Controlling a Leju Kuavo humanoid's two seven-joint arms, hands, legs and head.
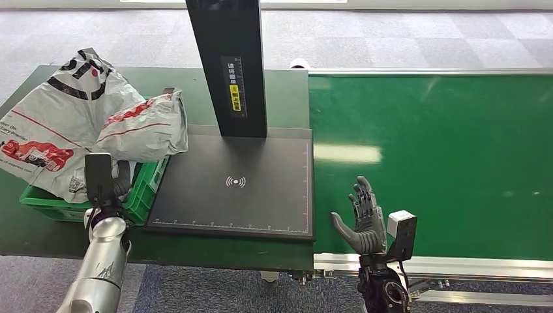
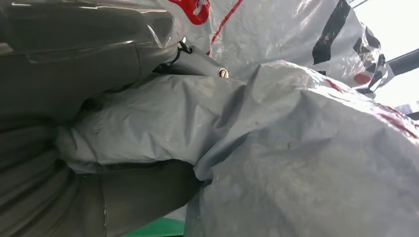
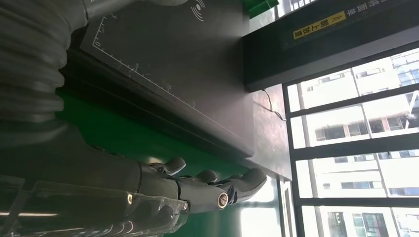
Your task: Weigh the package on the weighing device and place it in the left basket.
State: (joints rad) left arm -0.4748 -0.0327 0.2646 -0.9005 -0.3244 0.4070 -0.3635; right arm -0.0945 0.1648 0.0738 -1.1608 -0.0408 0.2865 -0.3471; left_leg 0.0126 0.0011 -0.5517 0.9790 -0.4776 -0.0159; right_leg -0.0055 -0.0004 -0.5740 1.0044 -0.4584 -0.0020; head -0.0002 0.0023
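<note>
A small grey package [image 1: 147, 127] with red print lies on top of the green basket [image 1: 142, 199] at the table's left. My left hand [image 1: 107, 181] is at the basket's near edge, under that package. Seen from the left wrist, a fold of the grey package [image 2: 163, 118] sits pinched between the thumb [image 2: 143, 195] and the fingers [image 2: 197, 61]. The black weighing platform [image 1: 235, 189] beside the basket is bare. My right hand [image 1: 363, 222] hovers with its fingers spread and nothing in it over the near edge of the green belt, right of the platform [image 3: 188, 74]; the right wrist view shows the same hand [image 3: 197, 190].
A larger white and grey package [image 1: 55, 124] fills the far-left part of the basket. A black column [image 1: 228, 65] rises from the back of the platform. The green conveyor belt [image 1: 443, 163] stretches to the right, with a metal rail along its near side.
</note>
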